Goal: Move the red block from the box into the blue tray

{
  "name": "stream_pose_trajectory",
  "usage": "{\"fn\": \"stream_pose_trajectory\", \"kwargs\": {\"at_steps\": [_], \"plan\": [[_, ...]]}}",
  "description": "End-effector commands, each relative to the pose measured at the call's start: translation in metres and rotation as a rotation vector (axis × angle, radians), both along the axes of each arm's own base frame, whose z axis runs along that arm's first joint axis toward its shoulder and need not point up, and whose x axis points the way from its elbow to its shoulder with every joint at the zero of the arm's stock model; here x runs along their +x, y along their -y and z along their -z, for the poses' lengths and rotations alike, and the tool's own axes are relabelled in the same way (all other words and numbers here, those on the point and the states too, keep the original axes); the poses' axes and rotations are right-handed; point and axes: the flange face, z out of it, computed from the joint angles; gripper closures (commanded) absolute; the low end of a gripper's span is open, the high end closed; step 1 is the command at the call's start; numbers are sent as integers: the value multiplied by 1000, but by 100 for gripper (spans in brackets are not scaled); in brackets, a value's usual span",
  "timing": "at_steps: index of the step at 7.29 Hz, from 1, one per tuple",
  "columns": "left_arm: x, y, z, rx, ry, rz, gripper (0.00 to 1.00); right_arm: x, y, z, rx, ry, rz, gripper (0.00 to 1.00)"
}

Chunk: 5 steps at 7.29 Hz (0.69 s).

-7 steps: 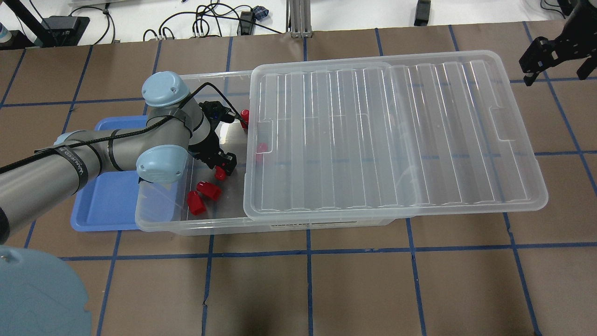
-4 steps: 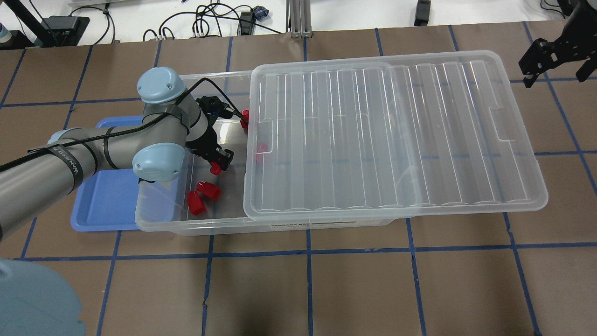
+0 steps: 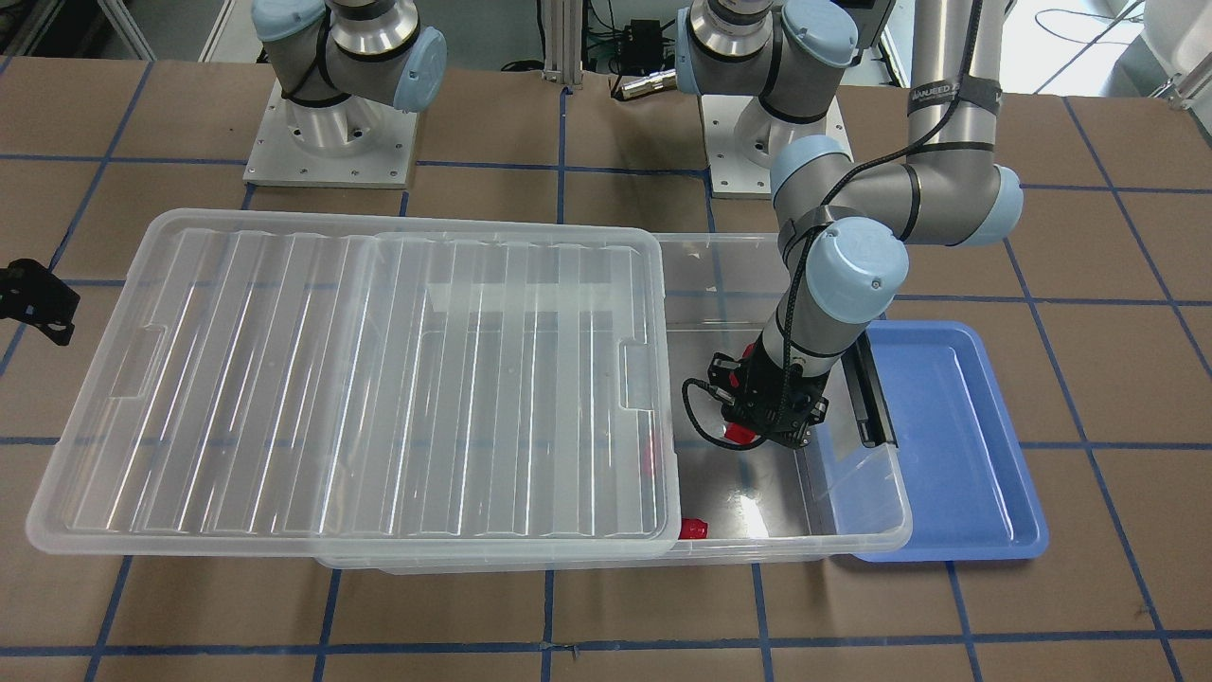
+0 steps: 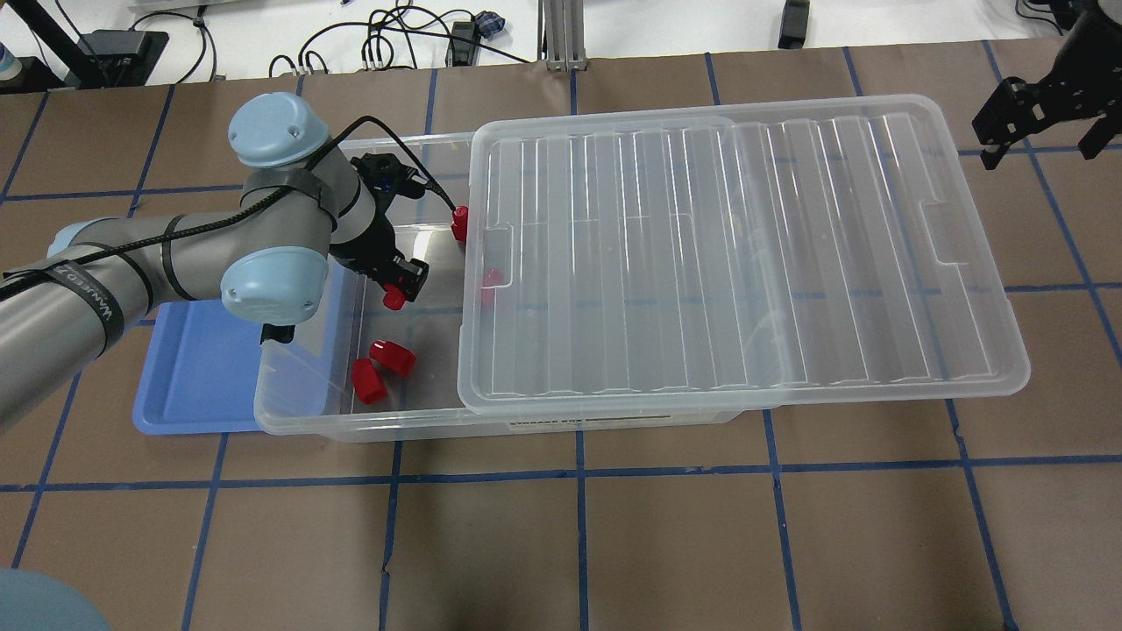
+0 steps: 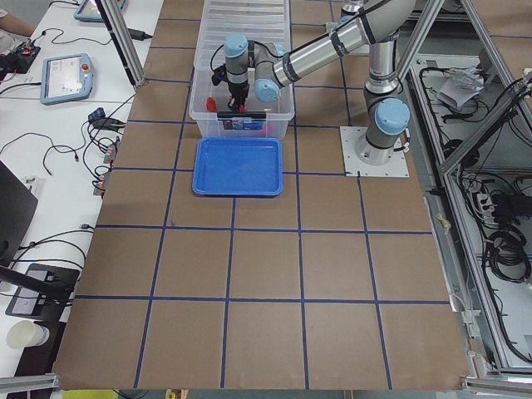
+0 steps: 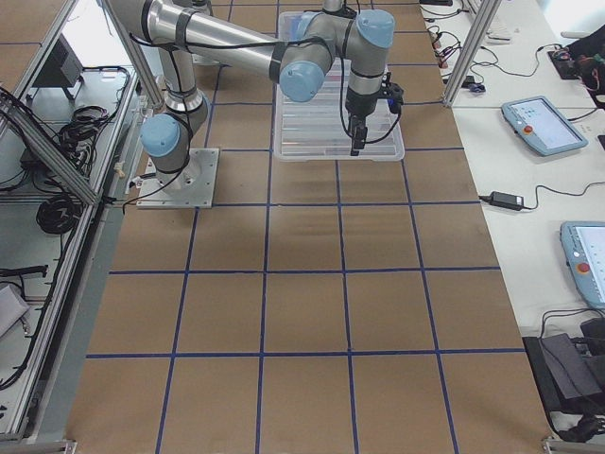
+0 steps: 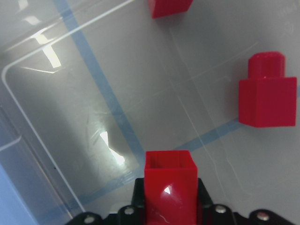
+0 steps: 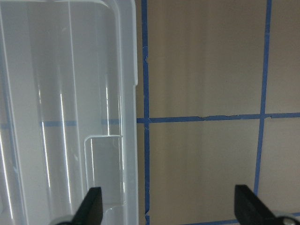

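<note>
My left gripper (image 4: 399,285) is shut on a red block (image 4: 393,300) and holds it above the floor of the open end of the clear box (image 4: 298,399). In the left wrist view the held block (image 7: 169,180) sits between the jaws. Loose red blocks lie in the box below it (image 4: 393,356) (image 4: 368,382). Two more sit at the lid's edge (image 4: 458,223) (image 4: 491,279). The blue tray (image 4: 188,377) lies beside the box's left end, partly under my left arm. My right gripper (image 4: 1043,140) is open and empty, off the lid's far right corner.
The ribbed clear lid (image 4: 727,254) is slid to the right and covers most of the box. In the front view the tray (image 3: 956,445) touches the box's end wall (image 3: 857,483). Brown table with blue tape lines (image 4: 578,543) surrounds them.
My left gripper has risen with the red block in it. The right gripper has barely shifted.
</note>
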Motion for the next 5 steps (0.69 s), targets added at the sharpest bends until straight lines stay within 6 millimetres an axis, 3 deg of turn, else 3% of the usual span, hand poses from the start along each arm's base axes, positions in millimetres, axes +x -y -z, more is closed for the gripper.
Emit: {"fn": "stream_pose_trajectory", "kwargs": {"at_steps": [1,3,5], "plan": [[0,2,-56,36,5,-27,99,-1,1,2,2,2,2,0],[13,-1,-107,69,16,-126,99,-1,1,3,5,2,2,0],[97,-4,-135,130,3,-285,99,-2,1,3,5,2,3,0]]}}
